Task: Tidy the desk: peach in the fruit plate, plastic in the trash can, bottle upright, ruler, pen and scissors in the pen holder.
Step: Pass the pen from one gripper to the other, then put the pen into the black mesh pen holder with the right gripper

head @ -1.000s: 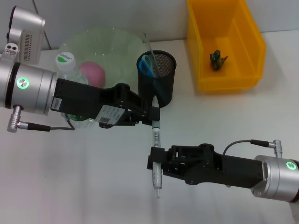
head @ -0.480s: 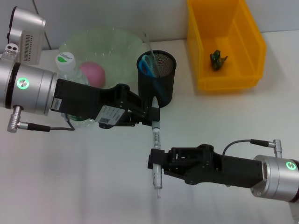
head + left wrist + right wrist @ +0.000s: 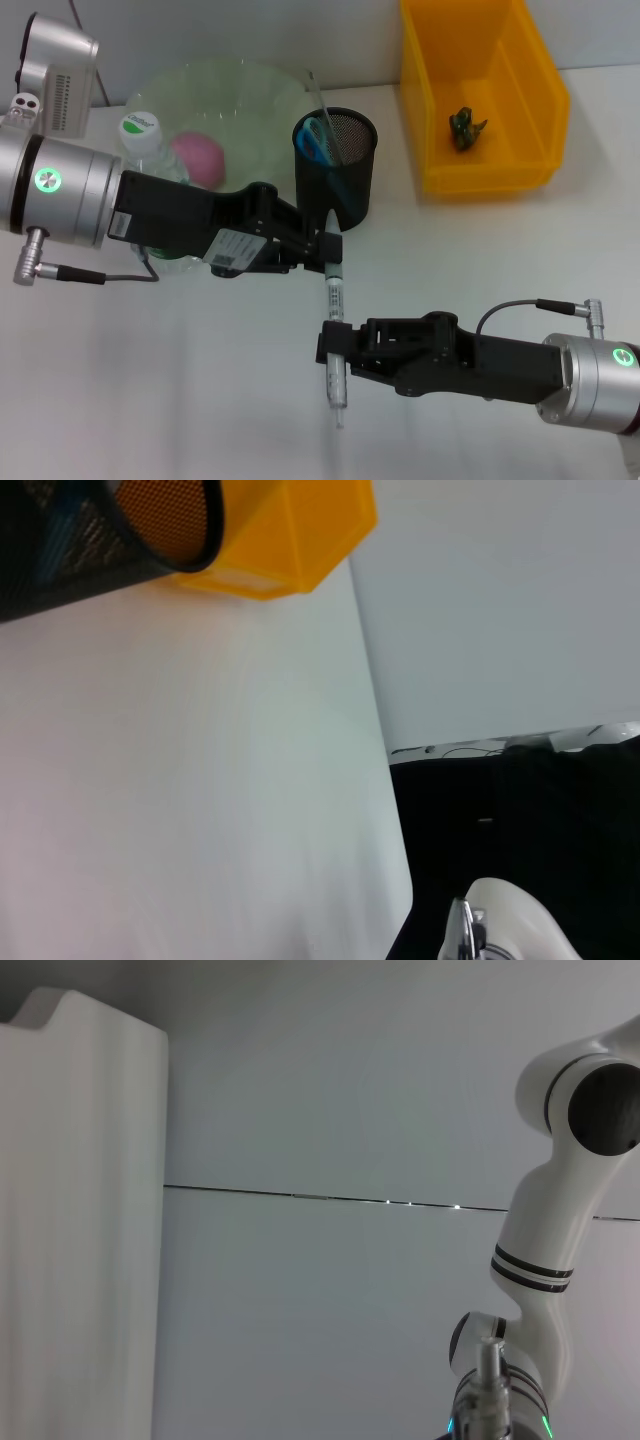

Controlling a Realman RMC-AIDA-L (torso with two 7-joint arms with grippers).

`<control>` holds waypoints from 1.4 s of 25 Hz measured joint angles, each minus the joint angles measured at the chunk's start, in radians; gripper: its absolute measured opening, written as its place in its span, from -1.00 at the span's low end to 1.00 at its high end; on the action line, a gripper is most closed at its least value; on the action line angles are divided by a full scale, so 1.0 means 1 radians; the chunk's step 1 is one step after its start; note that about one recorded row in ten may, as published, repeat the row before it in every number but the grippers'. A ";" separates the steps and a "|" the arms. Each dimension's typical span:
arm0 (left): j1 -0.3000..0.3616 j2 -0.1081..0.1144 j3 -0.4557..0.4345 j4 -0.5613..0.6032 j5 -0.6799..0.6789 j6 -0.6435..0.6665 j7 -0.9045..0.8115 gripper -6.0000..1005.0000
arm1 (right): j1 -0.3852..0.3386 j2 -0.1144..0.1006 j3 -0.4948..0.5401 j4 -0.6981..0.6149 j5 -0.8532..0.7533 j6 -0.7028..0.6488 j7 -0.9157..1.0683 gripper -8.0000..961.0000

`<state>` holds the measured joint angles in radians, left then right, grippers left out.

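A grey-white pen [image 3: 334, 300] hangs over the desk in the head view, running from the pen holder's foot toward me. My left gripper [image 3: 326, 243] is shut on its far end and my right gripper [image 3: 333, 346] on its near half. The black mesh pen holder [image 3: 347, 178] holds blue scissors [image 3: 319, 140] and a clear ruler [image 3: 318, 95]. In the green glass fruit plate [image 3: 240, 95] lies a pink peach [image 3: 196, 156]. The bottle [image 3: 141, 130] stands upright beside the plate. Green plastic [image 3: 465, 128] sits in the yellow trash can [image 3: 510, 165].
The pen holder [image 3: 100, 540] and the trash can [image 3: 280, 530] also appear in the left wrist view, with the desk's edge beyond. Both arms cross the middle of the desk. Bare white desk lies at the front left.
Almost nothing has moved; the right gripper has closed further on the pen and both grippers stay on it.
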<state>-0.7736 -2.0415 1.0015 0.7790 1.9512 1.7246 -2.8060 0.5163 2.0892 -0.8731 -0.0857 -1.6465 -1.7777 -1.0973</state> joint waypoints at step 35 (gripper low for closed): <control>0.105 0.010 -0.220 0.033 -0.075 0.172 0.532 0.09 | -0.076 -0.003 0.227 0.049 0.027 -0.135 0.357 -0.55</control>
<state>-0.6682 -2.0319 0.7815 0.8116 1.8765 1.8964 -2.2736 0.4398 2.0860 -0.6465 -0.0372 -1.6195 -1.9130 -0.7404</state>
